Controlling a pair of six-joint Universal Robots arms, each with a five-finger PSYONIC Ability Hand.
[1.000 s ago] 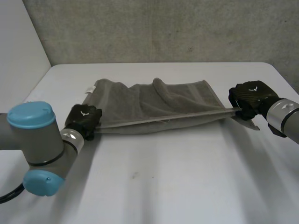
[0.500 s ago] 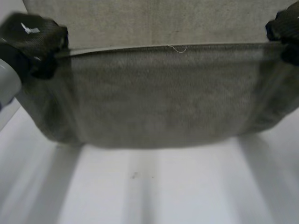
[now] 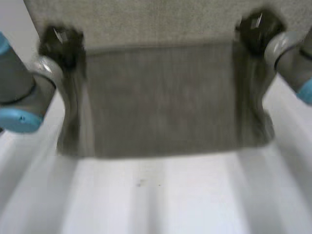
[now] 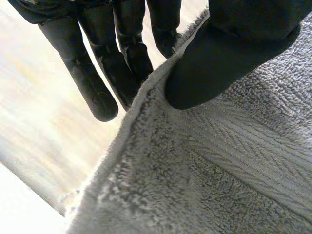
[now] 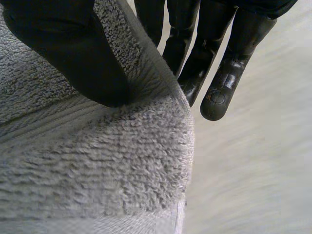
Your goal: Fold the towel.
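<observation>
A grey towel (image 3: 161, 97) hangs in the air as a wide sheet above the white table (image 3: 161, 200), its lower edge near the tabletop. My left hand (image 3: 61, 44) pinches the towel's upper left corner. In the left wrist view the thumb (image 4: 229, 58) presses the towel (image 4: 204, 170) against the fingers (image 4: 122, 53) behind its edge. My right hand (image 3: 256, 27) pinches the upper right corner. In the right wrist view its thumb (image 5: 73, 53) lies on the towel (image 5: 87, 161) and the fingers (image 5: 214, 53) sit behind the hem.
A grey wall (image 3: 161, 22) stands behind the table. Bare tabletop lies in front of the hanging towel. Both forearms (image 3: 22, 92) come in from the sides.
Both hands have lifted the towel off the table and carried its upper edge up and away from me; the towel went from lying bunched to hanging stretched between them.
</observation>
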